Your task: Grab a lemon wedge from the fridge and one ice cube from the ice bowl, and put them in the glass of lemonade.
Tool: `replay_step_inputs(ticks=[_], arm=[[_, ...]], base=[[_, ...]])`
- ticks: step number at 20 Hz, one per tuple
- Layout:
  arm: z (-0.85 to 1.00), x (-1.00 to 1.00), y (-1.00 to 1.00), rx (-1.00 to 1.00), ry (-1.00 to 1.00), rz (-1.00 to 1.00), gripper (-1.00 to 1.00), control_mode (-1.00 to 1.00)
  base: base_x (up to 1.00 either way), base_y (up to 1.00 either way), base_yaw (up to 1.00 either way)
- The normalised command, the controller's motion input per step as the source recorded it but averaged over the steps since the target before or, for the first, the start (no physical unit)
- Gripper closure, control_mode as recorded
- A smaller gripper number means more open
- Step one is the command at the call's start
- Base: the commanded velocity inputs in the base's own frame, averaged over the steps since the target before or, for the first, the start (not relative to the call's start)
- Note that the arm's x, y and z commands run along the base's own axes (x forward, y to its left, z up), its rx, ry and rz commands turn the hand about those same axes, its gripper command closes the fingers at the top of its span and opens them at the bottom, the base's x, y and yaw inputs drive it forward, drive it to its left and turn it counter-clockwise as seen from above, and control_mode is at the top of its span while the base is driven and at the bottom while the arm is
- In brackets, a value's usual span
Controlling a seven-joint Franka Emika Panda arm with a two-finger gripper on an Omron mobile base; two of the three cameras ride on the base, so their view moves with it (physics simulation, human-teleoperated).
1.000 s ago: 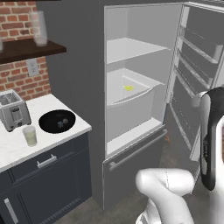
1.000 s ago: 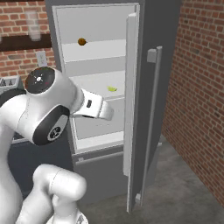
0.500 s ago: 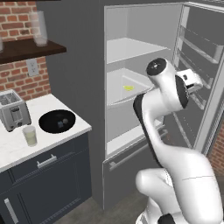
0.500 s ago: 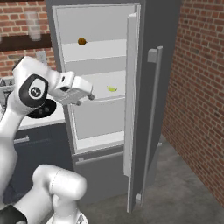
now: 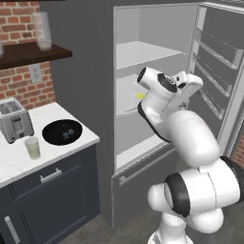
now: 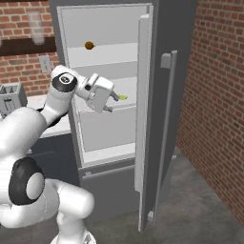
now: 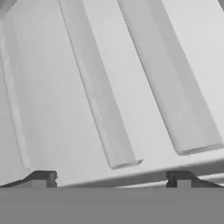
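In the right base view, the lemon wedge shows just right of the open hand in front of the fridge.

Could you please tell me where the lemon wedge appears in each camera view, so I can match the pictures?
Left base view: the lemon wedge shows as a yellow sliver on the fridge's middle shelf, just left of the arm's wrist.
Right base view: it lies on that shelf, just right of the open gripper.
Hand view: not in it.
Shared landmark: the middle shelf's front edge.

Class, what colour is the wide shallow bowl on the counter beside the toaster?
The ice bowl is black, clearest in the left base view.
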Motion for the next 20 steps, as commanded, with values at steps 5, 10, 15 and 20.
replay_step_inputs(ticks=[5,10,15,20], arm=[[-0.31,0.71,-0.77,-0.08,0.07,-0.18,-1.00,-1.00],[-0.36,0.66,-0.76,-0.03,0.02,-0.08,-1.00,-1.00],[-0.36,0.29,-0.77,0.00,0.00,-0.03,-1.00,-1.00],[-0.21,0.00,-0.85,0.00,-0.04,-0.02,-1.00,-1.00]], base=[[0.00,0.00,0.00],[0.00,0.00,0.00],[0.00,0.00,0.00],[0.00,0.00,0.00]])
